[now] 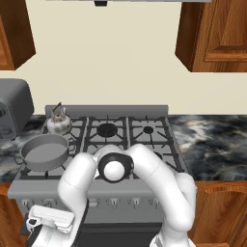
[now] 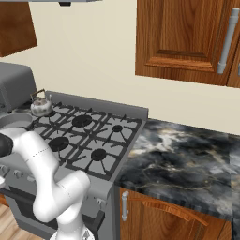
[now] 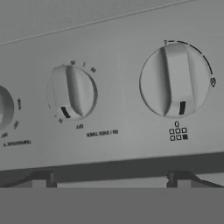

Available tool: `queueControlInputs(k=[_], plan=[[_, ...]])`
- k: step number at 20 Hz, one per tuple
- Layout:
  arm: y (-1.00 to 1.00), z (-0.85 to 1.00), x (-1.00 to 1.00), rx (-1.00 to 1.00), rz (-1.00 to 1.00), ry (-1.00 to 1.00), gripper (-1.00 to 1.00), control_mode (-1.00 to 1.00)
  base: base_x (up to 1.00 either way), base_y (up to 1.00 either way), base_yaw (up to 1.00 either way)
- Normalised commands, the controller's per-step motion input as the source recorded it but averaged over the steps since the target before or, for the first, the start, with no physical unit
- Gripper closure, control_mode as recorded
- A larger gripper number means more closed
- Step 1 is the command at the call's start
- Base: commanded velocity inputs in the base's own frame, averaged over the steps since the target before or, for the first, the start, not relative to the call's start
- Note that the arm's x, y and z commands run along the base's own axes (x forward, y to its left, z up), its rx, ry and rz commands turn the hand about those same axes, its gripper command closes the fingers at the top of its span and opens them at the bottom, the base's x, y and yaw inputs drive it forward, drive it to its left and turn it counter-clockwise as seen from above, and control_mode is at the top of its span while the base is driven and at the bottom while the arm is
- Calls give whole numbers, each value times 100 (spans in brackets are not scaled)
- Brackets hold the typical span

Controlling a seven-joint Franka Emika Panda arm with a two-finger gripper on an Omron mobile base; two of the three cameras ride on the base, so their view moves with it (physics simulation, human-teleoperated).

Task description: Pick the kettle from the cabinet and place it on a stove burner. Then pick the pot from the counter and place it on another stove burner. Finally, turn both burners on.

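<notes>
meanwhile 1 kettle [image 1: 59, 124], 1 pot [image 1: 44, 151], 3 knobs [image 3: 176, 81] visible; end effector [image 3: 111, 180] spread wide.

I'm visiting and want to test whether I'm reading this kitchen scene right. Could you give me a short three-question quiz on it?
1. True or false: the kettle sits on a rear burner of the stove.
2. Where is the pot? A) on the counter B) on a front burner, just in front of the kettle C) inside the cabinet
3. Fill in: the hand view looks closely at the stove's control ____, such as the large one.

Key: 1 true. 2 B. 3 knobs.
</notes>
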Motion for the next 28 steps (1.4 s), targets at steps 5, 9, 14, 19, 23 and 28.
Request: queueControlInputs(k=[5, 9, 14, 19, 23, 28], plan=[[8, -9, 24, -3, 0, 0, -100, -100, 0, 0, 0], [17, -23, 20, -5, 0, 0, -100, -100, 0, 0, 0], [25, -27, 14, -7, 0, 0, -100, -100, 0, 0, 0], [26, -22, 6, -6, 0, 0, -100, -100, 0, 0, 0], [2, -13, 0, -2, 0, 0, -100, -100, 0, 0, 0], [0, -16, -7, 0, 0, -1, -100, -100, 0, 0, 0]])
